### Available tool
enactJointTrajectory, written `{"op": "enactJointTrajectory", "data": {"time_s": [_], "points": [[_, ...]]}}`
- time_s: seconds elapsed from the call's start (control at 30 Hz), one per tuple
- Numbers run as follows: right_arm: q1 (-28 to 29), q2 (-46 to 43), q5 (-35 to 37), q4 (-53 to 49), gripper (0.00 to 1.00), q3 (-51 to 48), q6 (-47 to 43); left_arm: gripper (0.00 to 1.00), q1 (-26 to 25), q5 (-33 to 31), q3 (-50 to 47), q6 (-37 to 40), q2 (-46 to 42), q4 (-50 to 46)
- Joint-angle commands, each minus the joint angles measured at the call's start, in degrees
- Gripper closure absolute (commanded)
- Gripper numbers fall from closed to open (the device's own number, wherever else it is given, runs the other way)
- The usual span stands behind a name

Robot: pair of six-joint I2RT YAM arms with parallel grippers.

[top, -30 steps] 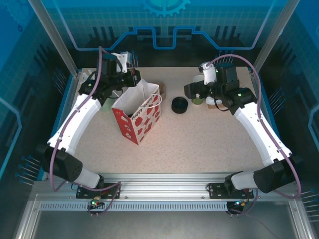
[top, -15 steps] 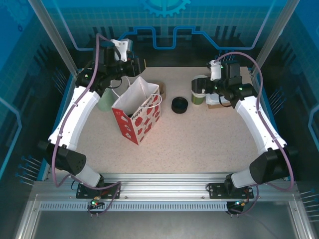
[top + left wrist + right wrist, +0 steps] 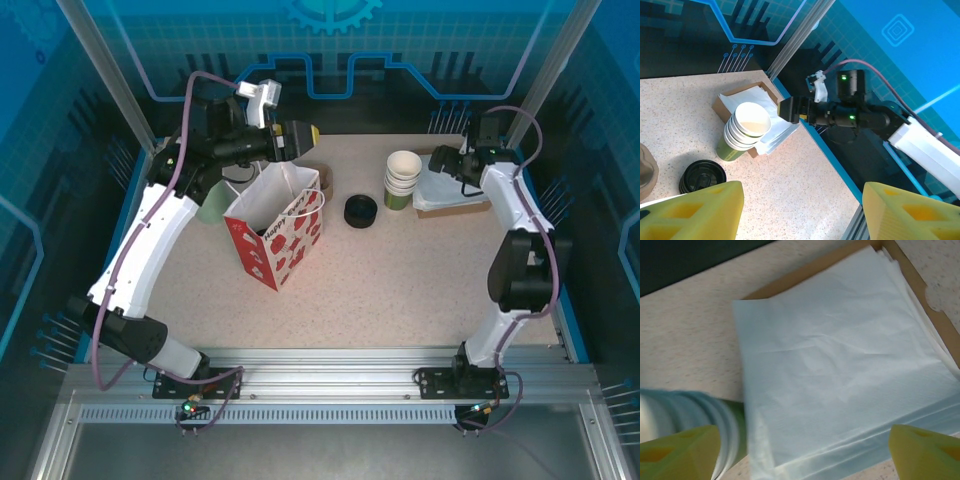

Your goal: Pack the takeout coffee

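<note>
Left gripper (image 3: 298, 134), yellow foam jaws apart and empty, is hovering over the open glossy paper bag (image 3: 290, 215). Right gripper (image 3: 805, 450), jaws apart, is hanging above soft folded napkins (image 3: 840, 355). A dark patch (image 3: 262, 232) inside the bag may be the takeout coffee; I cannot tell. The speckled table (image 3: 400, 280) is lying open nearer the arms.

One paper bag (image 3: 275, 225); right of it, one stack of black lids (image 3: 360, 211), one stack of green cups (image 3: 402, 180), one napkin pile (image 3: 450, 190).

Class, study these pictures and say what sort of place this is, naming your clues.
Probably a robotics lab cell staged as a takeout counter: blue printed walls and an aluminium frame enclose the table, which carries stacked green paper cups, black lids and a gift bag.
</note>
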Motion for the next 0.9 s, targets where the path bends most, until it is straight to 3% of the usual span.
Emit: {"op": "enactJointTrajectory", "data": {"time_s": [0.0, 0.47, 0.73, 0.87], "points": [[-0.42, 4.89, 3.26, -3.28, 0.12, 5.77, 1.74, 0.35, -0.14, 1.84, -1.04, -0.22, -1.00, -0.18], [-0.79, 21.79, -0.17, -8.92, 0.20, 17.64, 0.30, 0.35, -0.13, 0.96, -2.99, 1.69, -1.92, 0.10], [-0.35, 26.58, -0.25, -10.05, 0.19, 20.51, 0.02, 0.35, -0.14, 1.21, -3.64, 1.44, -1.81, 0.51], [0.06, 27.64, 0.09, -10.42, 0.24, 21.47, -0.16, 0.35, -0.13, 1.44, -4.00, 1.48, -1.85, 0.49]]}}
